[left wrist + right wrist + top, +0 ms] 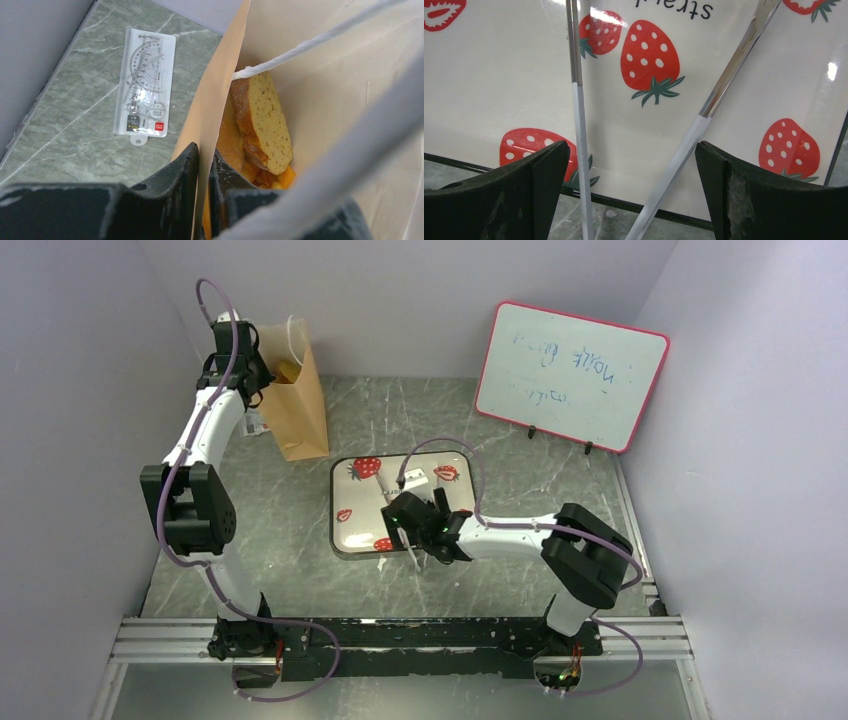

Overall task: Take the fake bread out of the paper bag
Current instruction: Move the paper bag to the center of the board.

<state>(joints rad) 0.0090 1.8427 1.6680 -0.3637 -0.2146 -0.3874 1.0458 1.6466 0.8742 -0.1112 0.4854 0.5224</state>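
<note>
Left wrist view: my left gripper (pixel 204 156) is pinched tight on the near wall of the paper bag (pixel 330 90). One finger is outside the tan kraft paper and the other inside, with the paper sandwiched between them. Down in the bag sits the fake bread (pixel 262 125): a brownish slice standing on edge, with a speckled pale-tan face and a darker golden crust along its left side. Beneath it, glossy orange-yellow pieces crowd the bottom, their shapes too hidden to call. A white cord handle (pixel 310 45) crosses just above the slice. Outside, a clear packet holding a protractor (pixel 145 80) lies flat on the grey marbled table (pixel 60 135), near the bag. From the top camera, the bag stands upright at the far left with a bit of golden bread showing at its mouth. On my right gripper (pixel 631 150), the fingers are spread wide over the near edge of the strawberry-print tray (pixel 499 75), and both arms of the silver tongs (pixel 576 90) run between them.
</note>
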